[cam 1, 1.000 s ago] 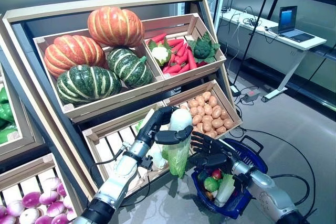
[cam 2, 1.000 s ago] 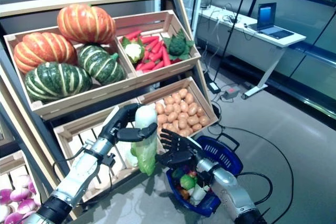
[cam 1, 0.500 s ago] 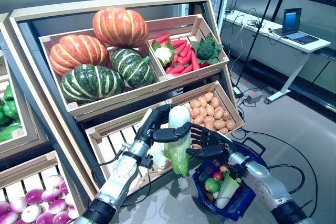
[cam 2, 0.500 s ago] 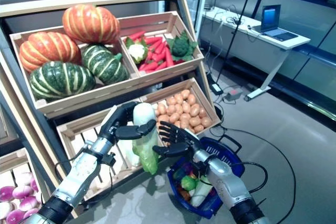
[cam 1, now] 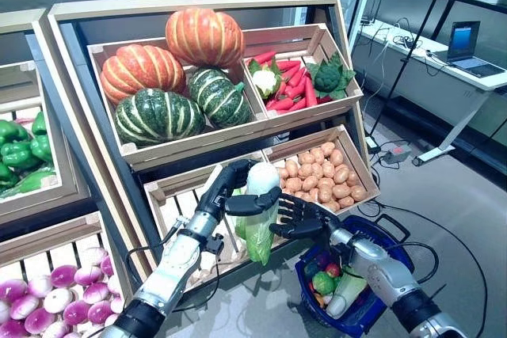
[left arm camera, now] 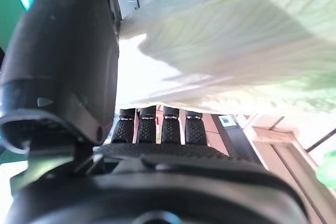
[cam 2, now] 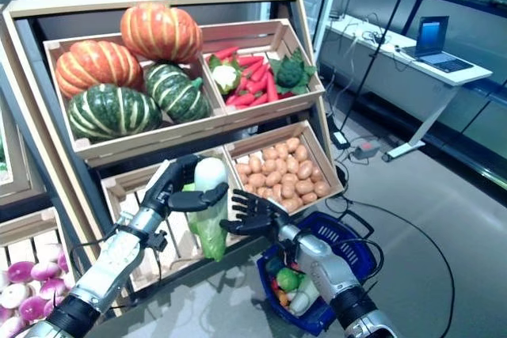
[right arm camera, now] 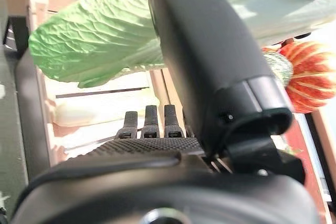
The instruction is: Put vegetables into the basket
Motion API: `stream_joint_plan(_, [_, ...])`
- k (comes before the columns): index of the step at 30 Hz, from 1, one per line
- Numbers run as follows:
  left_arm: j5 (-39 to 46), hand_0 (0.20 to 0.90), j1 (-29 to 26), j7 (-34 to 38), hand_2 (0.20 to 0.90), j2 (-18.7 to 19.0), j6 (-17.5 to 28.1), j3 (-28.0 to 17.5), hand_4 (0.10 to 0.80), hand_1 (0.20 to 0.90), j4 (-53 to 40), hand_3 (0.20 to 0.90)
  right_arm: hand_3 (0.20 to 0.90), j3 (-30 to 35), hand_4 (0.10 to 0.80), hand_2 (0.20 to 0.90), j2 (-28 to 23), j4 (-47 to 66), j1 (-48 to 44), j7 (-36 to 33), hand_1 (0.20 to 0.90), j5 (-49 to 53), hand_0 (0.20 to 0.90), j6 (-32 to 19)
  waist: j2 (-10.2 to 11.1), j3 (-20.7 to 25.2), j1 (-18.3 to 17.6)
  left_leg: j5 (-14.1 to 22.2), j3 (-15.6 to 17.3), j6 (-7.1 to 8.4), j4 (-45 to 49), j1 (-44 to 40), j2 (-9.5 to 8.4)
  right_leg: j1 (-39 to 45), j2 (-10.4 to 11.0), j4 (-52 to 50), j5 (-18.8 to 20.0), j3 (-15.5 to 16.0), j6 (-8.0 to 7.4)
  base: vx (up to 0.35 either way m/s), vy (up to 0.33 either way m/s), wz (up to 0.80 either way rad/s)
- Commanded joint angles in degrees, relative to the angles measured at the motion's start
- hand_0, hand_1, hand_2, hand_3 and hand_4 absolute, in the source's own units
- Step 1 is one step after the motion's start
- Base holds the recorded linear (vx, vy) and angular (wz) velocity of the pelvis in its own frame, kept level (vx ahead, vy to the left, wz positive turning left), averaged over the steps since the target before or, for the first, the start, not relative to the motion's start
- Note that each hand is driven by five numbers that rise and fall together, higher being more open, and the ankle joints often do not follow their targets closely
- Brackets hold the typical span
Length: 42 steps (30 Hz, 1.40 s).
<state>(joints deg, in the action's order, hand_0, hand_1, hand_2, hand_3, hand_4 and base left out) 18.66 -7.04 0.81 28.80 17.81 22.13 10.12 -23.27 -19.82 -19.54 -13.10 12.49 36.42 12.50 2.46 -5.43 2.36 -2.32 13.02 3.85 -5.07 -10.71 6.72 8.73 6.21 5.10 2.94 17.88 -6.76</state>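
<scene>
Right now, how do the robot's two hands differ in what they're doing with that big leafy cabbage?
The left hand is curled round the cabbage near its white stem end, holding it up in front of the lower crates; the right hand has its fingers spread open beside the leaves, gripping nothing. The left arm reaches in from the shelf side, the right from above the blue basket. Both hands are dark and the left sits higher than the right.

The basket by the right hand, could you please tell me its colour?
The basket is blue, clearest in the left eye view.
</scene>
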Motion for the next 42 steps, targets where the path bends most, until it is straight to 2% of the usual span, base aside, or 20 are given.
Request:
stream_joint_plan(1, [4.9,0.3,-10.9,-3.2,0.3,-7.3,9.8,7.3,0.4,0.3,-11.5,0.3,0.9,-3.7,0.8,0.9,5.0,-4.6,-9.7,-3.7,0.9,-1.9,0.9,-0.7,0.6,2.5,0.3,5.1,-1.0,-2.58,0.1,0.3,-3.38,1.6,-0.3,-0.1,-1.5,0.2,1.87,0.0,0.0,0.0])
stream_joint_plan(4, [6.2,0.3,-11.8,-3.2,0.3,-7.7,9.7,8.3,0.4,0.3,-11.3,0.3,0.9,-4.1,0.8,0.9,5.6,-8.4,-11.5,-5.1,0.9,-2.6,0.9,-0.5,0.6,2.6,0.5,5.1,-1.1,-2.6,0.1,0.3,-3.38,1.6,-0.3,-0.1,-1.5,0.1,1.93,0.0,0.0,0.0])
stream_joint_plan(8, [8.2,0.3,-13.0,-3.6,0.3,-8.3,9.2,9.3,0.4,0.3,-11.0,0.3,0.9,-4.1,0.8,0.9,6.9,-12.0,-13.7,-3.4,0.9,0.4,0.9,-2.9,0.5,2.6,0.9,5.0,-1.2,-2.65,0.1,0.2,-3.42,1.8,-0.3,-0.1,-1.5,0.1,1.99,0.0,0.0,0.0])
stream_joint_plan(11, [13.6,0.3,-13.6,-7.2,0.3,-9.4,8.1,10.2,0.4,0.3,-10.2,0.3,0.9,-3.6,0.8,0.9,8.6,-13.5,-15.6,3.0,0.9,5.6,0.9,-5.5,0.2,2.7,1.5,5.0,-1.5,-2.57,0.1,0.2,-3.4,1.9,-0.3,-0.1,-1.6,0.5,2.12,0.015,0.013,0.04])
stream_joint_plan(16, [20.5,0.3,-11.5,-12.6,0.3,-9.9,5.8,10.5,0.4,0.3,-10.6,0.3,0.9,-3.0,0.8,0.9,7.5,-15.4,-15.0,4.6,0.9,3.8,0.9,-7.5,0.1,3.1,2.0,5.3,-2.0,-2.52,0.1,0.0,-3.48,2.3,-0.2,-0.1,-1.8,0.9,2.0,0.023,0.009,0.09])
stream_joint_plan(18, [22.9,0.3,-11.0,-14.0,0.3,-10.2,5.4,10.9,0.4,0.3,-10.2,0.3,0.9,-2.7,0.8,0.9,6.7,-17.1,-15.7,2.8,0.9,2.0,0.9,-8.4,0.2,3.2,2.1,5.3,-2.0,-2.49,0.1,0.0,-3.47,2.2,-0.1,-0.1,-1.8,1.0,1.92,0.007,0.0,0.02])
stream_joint_plan(21, [24.6,0.3,-11.4,-14.2,0.3,-11.1,5.3,12.2,0.4,0.3,-9.4,0.3,0.9,-1.9,0.8,0.9,5.9,-21.0,-18.4,-5.5,0.9,-1.6,0.9,-10.9,0.3,3.1,2.1,5.3,-2.0,-2.58,0.1,0.0,-3.43,2.2,0.0,-0.1,-1.6,0.9,1.91,0.0,0.0,0.0])
stream_joint_plan(24, [24.2,0.3,-12.4,-13.4,0.3,-11.6,5.0,13.1,0.4,0.3,-9.7,0.3,0.9,-1.1,0.8,0.9,6.2,-21.8,-20.6,-8.0,0.9,-2.4,0.9,-12.5,0.3,3.0,2.0,5.2,-2.1,-2.72,0.1,0.3,-3.51,1.9,0.0,-0.1,-1.5,0.7,2.01,0.0,0.0,0.0])
stream_joint_plan(28, [24.3,0.3,-13.5,-13.5,0.3,-12.1,4.7,13.9,0.4,0.3,-10.1,0.3,0.9,-1.3,0.8,0.9,7.5,-21.3,-22.8,-2.3,0.9,1.5,0.9,-12.9,0.0,2.5,2.1,5.2,-2.3,-2.77,0.1,0.1,-3.57,2.0,0.0,-0.1,-1.5,0.6,2.18,0.0,0.0,0.0])
stream_joint_plan(30, [25.1,0.3,-13.2,-15.1,0.3,-11.9,4.7,13.8,0.4,0.3,-9.9,0.3,0.9,-2.1,0.8,0.9,7.9,-20.0,-22.4,4.8,0.9,5.3,0.9,-13.2,0.0,2.7,2.4,5.2,-2.4,-2.76,0.1,0.3,-3.63,2.0,0.1,-0.1,-1.6,0.9,2.17,0.0,0.0,0.0])
stream_joint_plan(33, [26.8,0.3,-12.3,-17.5,0.3,-11.6,3.9,13.4,0.4,0.3,-10.1,0.3,0.9,-3.2,0.8,0.9,7.7,-17.5,-21.1,14.4,0.9,8.9,0.9,-11.0,-0.1,2.8,2.6,5.2,-2.5,-2.59,0.1,0.1,-3.58,2.3,0.2,-0.1,-1.7,1.1,2.06,0.0,0.0,0.0])
stream_joint_plan(36, [28.1,0.3,-11.2,-20.1,0.3,-10.8,3.8,13.0,0.4,0.3,-10.1,0.3,0.9,-3.8,0.8,0.9,6.6,-16.5,-19.8,20.1,0.9,8.4,0.9,-8.2,0.0,3.1,2.9,5.3,-2.7,-2.48,0.1,0.1,-3.61,2.5,0.3,-0.1,-1.8,1.6,1.94,0.0,0.0,0.0])
stream_joint_plan(38, [28.4,0.3,-10.6,-20.9,0.3,-10.4,3.5,12.9,0.4,0.3,-10.6,0.3,0.9,-4.8,0.8,0.9,4.9,-17.0,-19.8,19.9,0.9,3.9,0.9,-8.1,0.2,3.3,3.1,5.3,-2.9,-2.38,0.1,0.1,-3.59,2.5,0.4,-0.1,-1.8,1.7,1.84,0.003,-0.008,0.03])
stream_joint_plan(40, [28.2,0.3,-11.0,-20.8,0.3,-10.5,3.6,13.2,0.4,0.3,-10.3,0.3,0.9,-6.3,0.8,0.9,3.5,-18.9,-21.3,13.9,0.9,-3.3,0.9,-10.0,0.5,3.2,3.1,5.2,-3.0,-2.37,0.1,0.2,-3.59,2.4,0.4,-0.1,-1.6,1.6,1.81,-0.008,-0.022,0.08])
stream_joint_plan(42, [27.6,0.3,-11.8,-19.5,0.3,-10.7,3.8,13.8,0.4,0.3,-10.3,0.3,0.9,-7.8,0.8,0.9,2.9,-20.0,-23.3,12.7,0.9,-6.5,0.9,-10.0,0.6,3.1,2.9,5.1,-3.0,-2.39,0.1,0.3,-3.59,2.1,0.4,-0.1,-1.5,1.3,1.84,-0.029,-0.019,0.06])
